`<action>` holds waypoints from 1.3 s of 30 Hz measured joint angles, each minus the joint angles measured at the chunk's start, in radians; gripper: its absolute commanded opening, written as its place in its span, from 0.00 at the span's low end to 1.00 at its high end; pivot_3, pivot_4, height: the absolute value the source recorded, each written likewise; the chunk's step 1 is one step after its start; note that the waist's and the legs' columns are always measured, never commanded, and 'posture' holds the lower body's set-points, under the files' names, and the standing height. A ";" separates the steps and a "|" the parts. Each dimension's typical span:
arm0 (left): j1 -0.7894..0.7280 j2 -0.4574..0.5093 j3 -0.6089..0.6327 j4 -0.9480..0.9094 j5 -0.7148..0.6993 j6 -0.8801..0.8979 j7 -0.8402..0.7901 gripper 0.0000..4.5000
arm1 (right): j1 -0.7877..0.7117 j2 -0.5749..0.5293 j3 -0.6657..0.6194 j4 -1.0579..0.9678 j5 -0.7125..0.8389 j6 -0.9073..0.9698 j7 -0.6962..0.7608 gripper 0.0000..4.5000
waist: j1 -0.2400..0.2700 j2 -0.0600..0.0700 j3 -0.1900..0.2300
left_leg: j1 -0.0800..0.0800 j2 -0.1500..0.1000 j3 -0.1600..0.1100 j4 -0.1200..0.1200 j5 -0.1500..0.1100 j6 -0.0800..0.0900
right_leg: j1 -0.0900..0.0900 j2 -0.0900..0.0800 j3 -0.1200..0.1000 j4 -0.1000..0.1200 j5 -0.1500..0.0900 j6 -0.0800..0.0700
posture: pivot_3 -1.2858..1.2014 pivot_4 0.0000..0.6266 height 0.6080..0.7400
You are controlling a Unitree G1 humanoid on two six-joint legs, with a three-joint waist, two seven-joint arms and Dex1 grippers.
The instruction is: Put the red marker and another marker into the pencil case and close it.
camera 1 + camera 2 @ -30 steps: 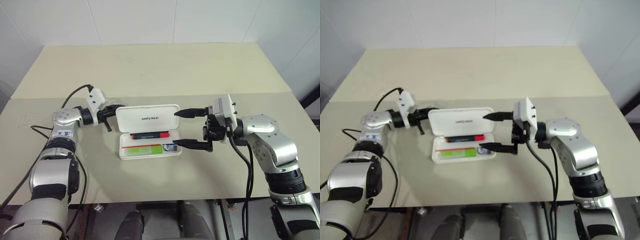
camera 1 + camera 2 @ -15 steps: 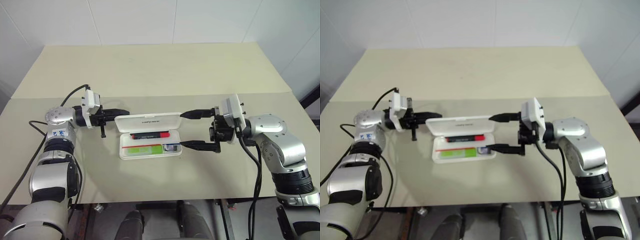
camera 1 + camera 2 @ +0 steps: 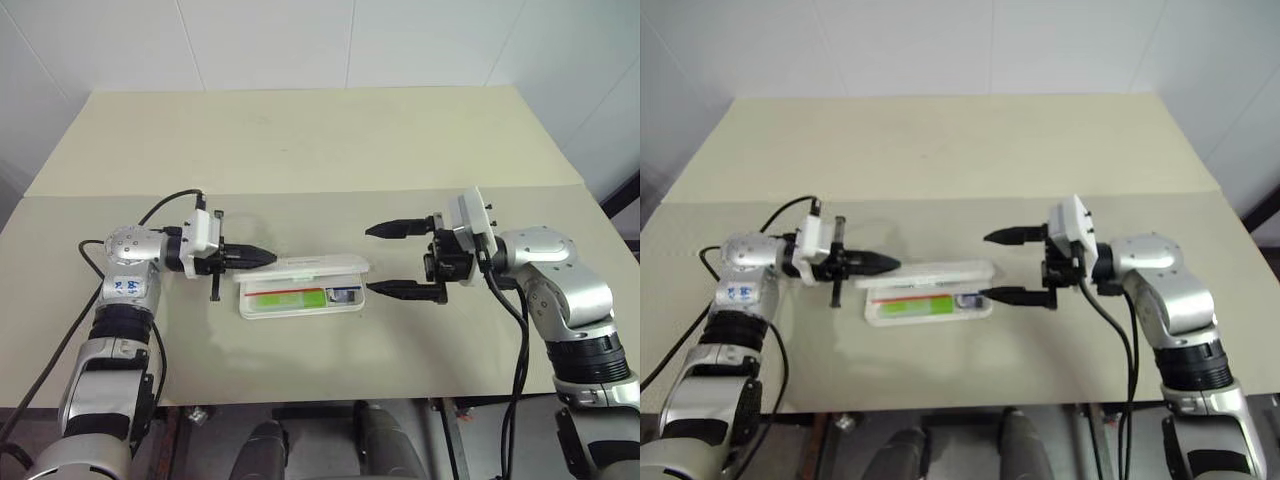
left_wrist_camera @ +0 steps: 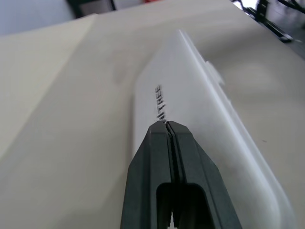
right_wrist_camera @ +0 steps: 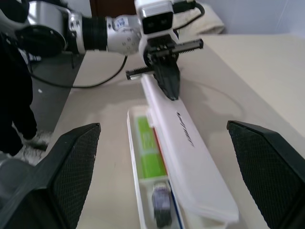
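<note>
Left claw [image 3: 262, 257] has its two black, tapered fingers pressed tight together into one wedge with nothing between them, and the tip lies on the smooth white lid of the pencil case [image 3: 305, 284], at the lid's left end just short of the dark lettering; the left wrist view shows the tip touching the lid's glossy plastic. Right claw [image 3: 390, 259] stands spread wide and empty, one slim pointed finger toward the far edge of the worktop [image 3: 300, 140] and the other toward the near edge, their inner pads showing a fine dimpled texture in the right wrist view; it sits just off the case's right end, not touching it. Between the two claws, the pencil case is a hard, rounded-rectangular shell lying lengthwise in the middle of the matte beige worktop, nearer the front edge than the back. Its lid is tilted low over the tray but not down flat, leaving a gap along the front. Through that gap another marker [image 3: 288, 298], bright light green and stubby, lies along the tray's front side, with a thin red line above it and a small dark item [image 3: 343, 296] at the tray's right end. The red marker is under the lid.
</note>
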 measured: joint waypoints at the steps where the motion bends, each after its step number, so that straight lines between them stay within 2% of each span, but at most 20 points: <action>1: 0.005 0.002 -0.012 -0.003 0.002 -0.002 0.000 0.01 | 0.007 -0.002 -0.006 0.006 0.001 -0.002 0.002 1.00 | 0.000 0.000 0.000 | 0.000 0.000 0.000 0.000 0.000 0.000 | 0.000 0.000 0.000 0.000 0.000 0.000 | 0.52 0.24 1.00; 13: 0.012 0.034 -0.116 -0.073 0.012 -0.062 0.000 0.01 | 0.054 -0.125 -0.039 0.189 -0.038 -0.131 0.117 1.00 | 0.000 0.000 0.000 | 0.001 0.000 0.000 0.001 0.000 0.000 | 0.001 0.000 0.000 0.000 0.000 0.000 | 0.52 0.24 1.00; 19: 0.012 0.041 -0.162 -0.072 0.031 -0.117 0.000 0.01 | 0.056 -0.127 -0.047 0.224 -0.047 -0.154 0.129 1.00 | 0.000 0.000 0.000 | 0.001 0.000 0.000 0.002 0.000 0.000 | 0.001 0.000 0.000 0.001 0.000 0.000 | 0.52 0.24 1.00; 34: -0.066 0.073 -0.242 0.050 0.117 -0.408 0.001 0.01 | 0.048 -0.124 -0.047 0.224 -0.049 -0.150 0.124 1.00 | 0.000 0.000 0.000 | 0.003 0.000 0.000 0.003 0.000 0.000 | 0.003 0.000 0.001 0.002 0.000 0.000 | 0.52 0.24 1.00; 39: -0.070 0.070 -0.233 0.057 0.114 -0.410 0.005 0.01 | 0.045 -0.124 -0.047 0.225 -0.049 -0.149 0.124 1.00 | 0.000 0.000 0.000 | 0.003 0.000 0.000 0.004 0.000 0.000 | 0.003 0.000 0.001 0.002 0.000 0.000 | 0.52 0.24 1.00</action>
